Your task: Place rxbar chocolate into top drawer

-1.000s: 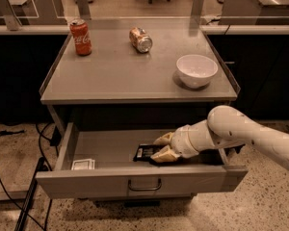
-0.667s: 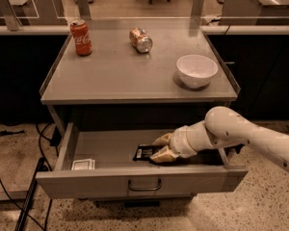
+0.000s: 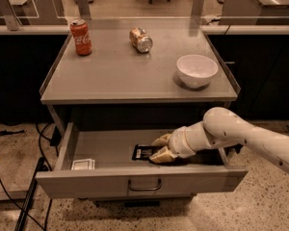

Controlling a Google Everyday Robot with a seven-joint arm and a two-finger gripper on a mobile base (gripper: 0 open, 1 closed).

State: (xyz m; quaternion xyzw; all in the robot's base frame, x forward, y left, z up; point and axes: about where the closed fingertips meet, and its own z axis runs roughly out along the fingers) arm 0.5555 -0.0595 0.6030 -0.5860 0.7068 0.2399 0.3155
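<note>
The top drawer (image 3: pixel 62 182) is pulled out below the grey tabletop. The rxbar chocolate (image 3: pixel 142 152), a flat dark wrapper, lies on the drawer floor near the middle. My gripper (image 3: pixel 160 148) is inside the drawer at the bar's right end. Its tan fingers (image 3: pixel 162 139) are apart, one behind the bar's end and one at its front edge, and the bar rests flat on the floor. The white arm reaches in from the right.
A small white packet (image 3: pixel 83 164) lies in the drawer's front left corner. On the tabletop stand a red cola can (image 3: pixel 81 37), a tipped brown can (image 3: pixel 141 39) and a white bowl (image 3: pixel 197 70). Cables run on the floor at the left.
The gripper has shifted slightly left over the bar. The bar has also shifted slightly left, and the drawer has not moved.
</note>
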